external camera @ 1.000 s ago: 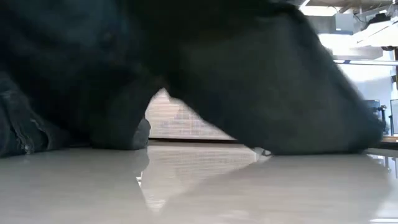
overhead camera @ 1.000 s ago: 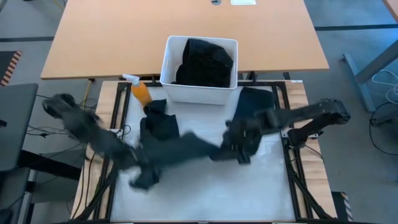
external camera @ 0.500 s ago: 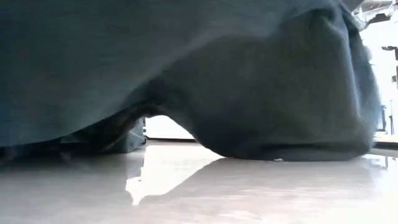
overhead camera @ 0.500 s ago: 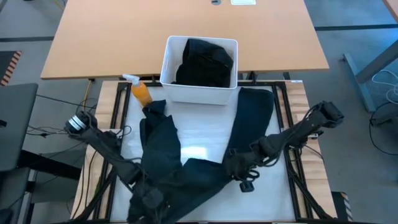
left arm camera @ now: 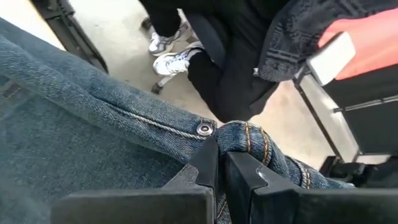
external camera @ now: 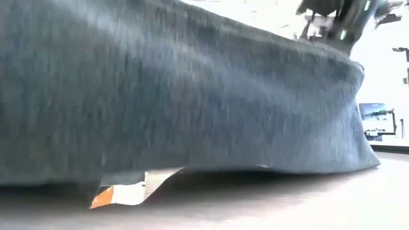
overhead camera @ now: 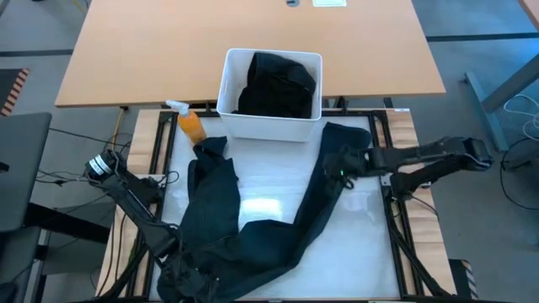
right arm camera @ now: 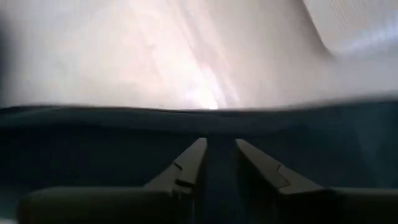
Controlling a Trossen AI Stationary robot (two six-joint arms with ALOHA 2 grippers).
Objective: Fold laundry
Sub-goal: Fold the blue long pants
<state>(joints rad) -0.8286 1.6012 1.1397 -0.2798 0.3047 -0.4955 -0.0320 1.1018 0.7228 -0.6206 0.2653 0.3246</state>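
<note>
Two grippers on trousers (overhead camera: 253, 223), lower centre, high view; spreading step judged. Left gripper (left arm camera: 217, 163), wrist view: clamped shut on waistband. Right gripper (right arm camera: 219, 158), wrist view: narrowly parted over cloth. Next: flatten legs.

Low view, contents:

- Dark navy denim garment (external camera: 192, 96): fills nearly the whole frame from the left edge to the right, its lower edge draped on the tabletop, its top sloping down toward the upper right.
- Glossy table surface (external camera: 268, 204): along the bottom, in shadow.
- Small orange-and-white patch (external camera: 121, 193): lower left, under the cloth's hem; identity unclear.
- Dark robot arm part with green lights (external camera: 339, 19): upper right corner, above the cloth.
- Monitor screen (external camera: 377, 119): right edge, in the room behind.
</note>
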